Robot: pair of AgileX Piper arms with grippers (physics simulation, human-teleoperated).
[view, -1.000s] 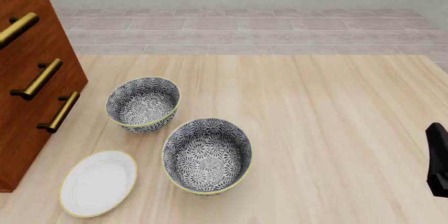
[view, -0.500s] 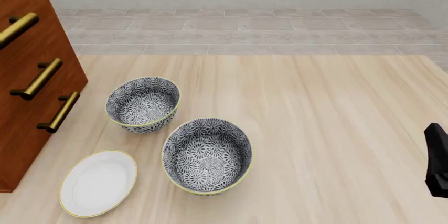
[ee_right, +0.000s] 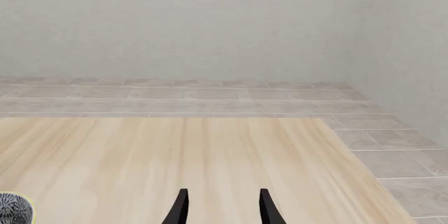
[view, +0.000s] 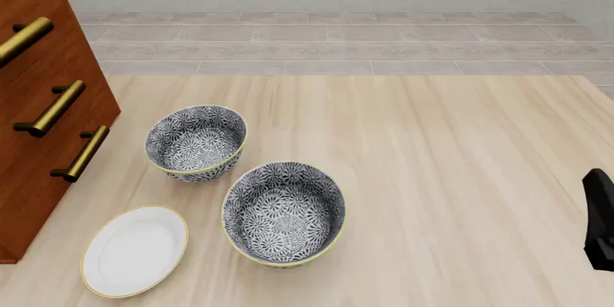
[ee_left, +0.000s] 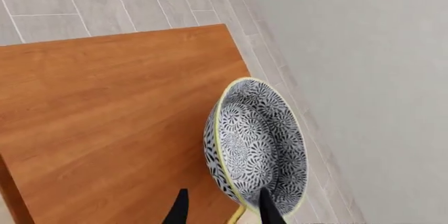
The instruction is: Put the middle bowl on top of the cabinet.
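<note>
My front view looks down on the table (view: 432,177); left wrist views the cabinet (ee_left: 105,119) top closely; right wrist shares the table (ee_right: 175,156).

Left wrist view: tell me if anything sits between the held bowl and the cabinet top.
Nothing visible does. The left gripper grips the middle bowl by its rim, one finger inside and one outside, tilted on edge over the cabinet. The wooden top shows bare beneath it. Whether the bowl already touches the wood cannot be told.

Table (view: 461,177) with bowls (view: 284,213), plate (view: 134,251), cabinet (view: 39,106).
</note>
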